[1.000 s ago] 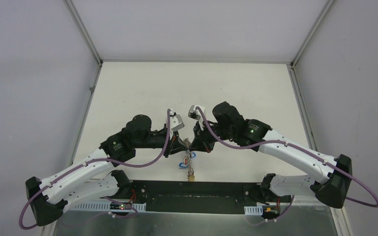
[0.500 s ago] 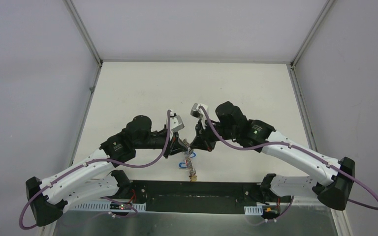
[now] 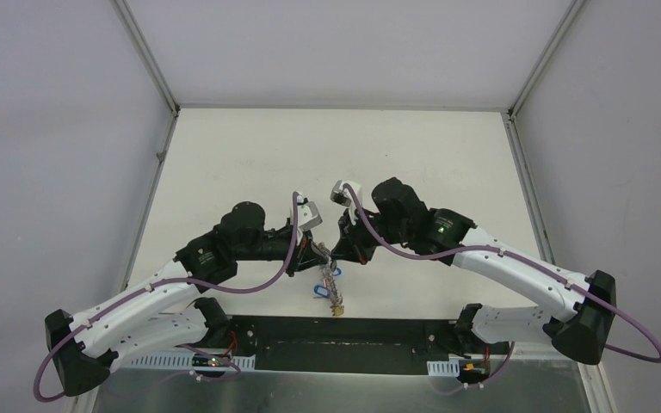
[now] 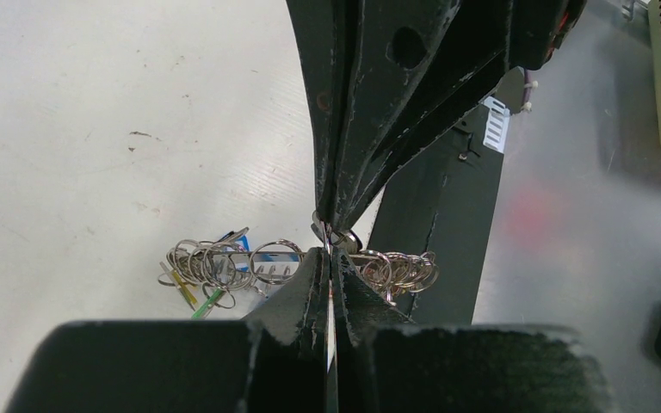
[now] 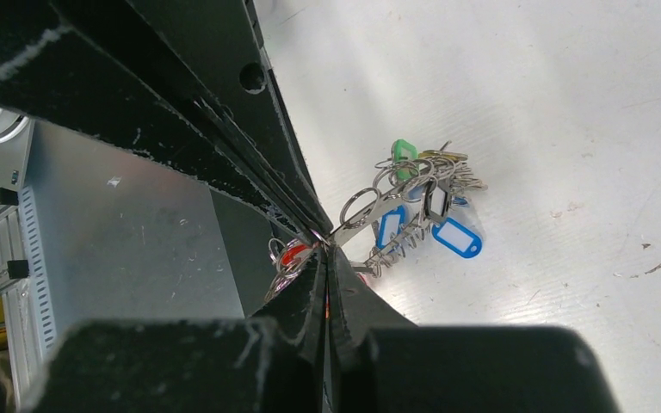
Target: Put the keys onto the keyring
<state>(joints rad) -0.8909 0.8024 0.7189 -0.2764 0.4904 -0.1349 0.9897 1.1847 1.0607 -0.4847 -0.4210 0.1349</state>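
Left gripper (image 4: pixel 329 255) and right gripper (image 5: pixel 325 249) both clamped shut on keyring (image 5: pixel 406 215); probably light, stiff wire, floppy cluster; pinch bare loop.

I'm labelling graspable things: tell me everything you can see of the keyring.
The silver metal keyring is a large ring crowded with small split rings and blue, green, red and yellow plastic tags. The shut left gripper and shut right gripper pinch it tip to tip at one spot. The rest trails toward the white table's near edge; contact there is unclear.
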